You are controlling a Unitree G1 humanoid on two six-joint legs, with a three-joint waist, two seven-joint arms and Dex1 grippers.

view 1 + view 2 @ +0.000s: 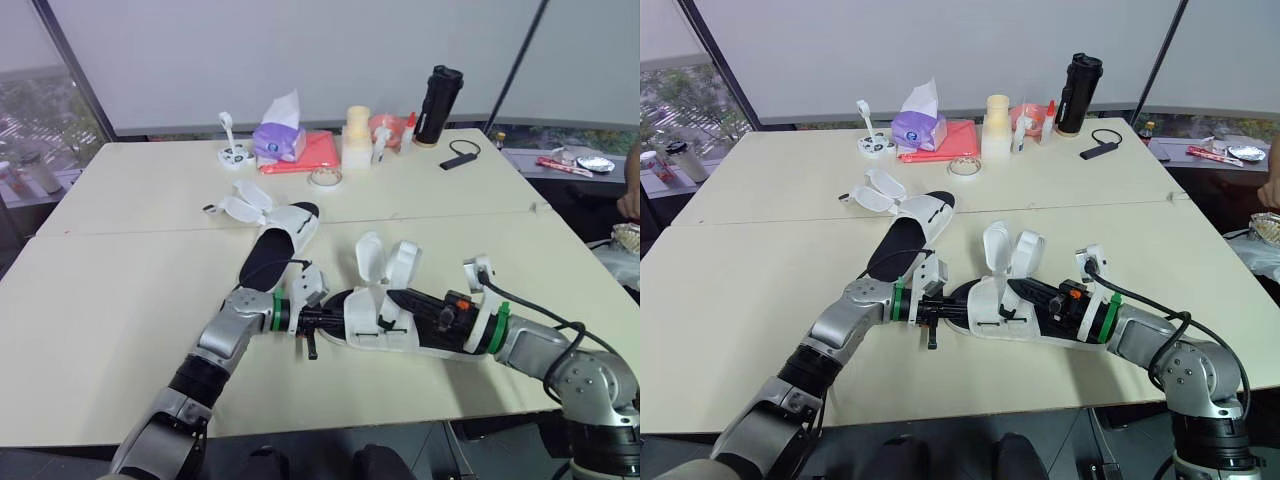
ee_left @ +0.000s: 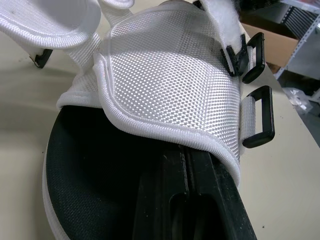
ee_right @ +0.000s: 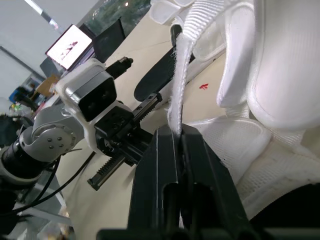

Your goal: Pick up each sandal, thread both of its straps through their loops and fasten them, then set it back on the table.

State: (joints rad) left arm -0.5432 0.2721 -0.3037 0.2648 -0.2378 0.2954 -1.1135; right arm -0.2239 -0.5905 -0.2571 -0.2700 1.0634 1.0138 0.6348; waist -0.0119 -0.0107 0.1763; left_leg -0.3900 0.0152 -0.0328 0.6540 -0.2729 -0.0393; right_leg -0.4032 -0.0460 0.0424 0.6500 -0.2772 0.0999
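The near sandal (image 1: 390, 325), white mesh on a black sole, lies in the middle of the table's front half. Two of its straps (image 1: 385, 262) stand up, unfastened. My left gripper (image 1: 330, 318) is at its toe end; in the left wrist view its fingers (image 2: 200, 190) are pressed together over the black insole under the mesh flap, beside two black loops (image 2: 260, 117). My right gripper (image 1: 400, 300) reaches in from the heel side and is shut on a white strap (image 3: 182, 70), seen edge-on. The second sandal (image 1: 280, 235) lies farther back left, its straps open.
At the table's far side stand a purple tissue box (image 1: 278, 140), a red cloth (image 1: 322, 152), a tape roll (image 1: 325, 177), a cup stack (image 1: 357, 135) and a black bottle (image 1: 438, 105). A person's hand (image 1: 630, 200) is at the right edge.
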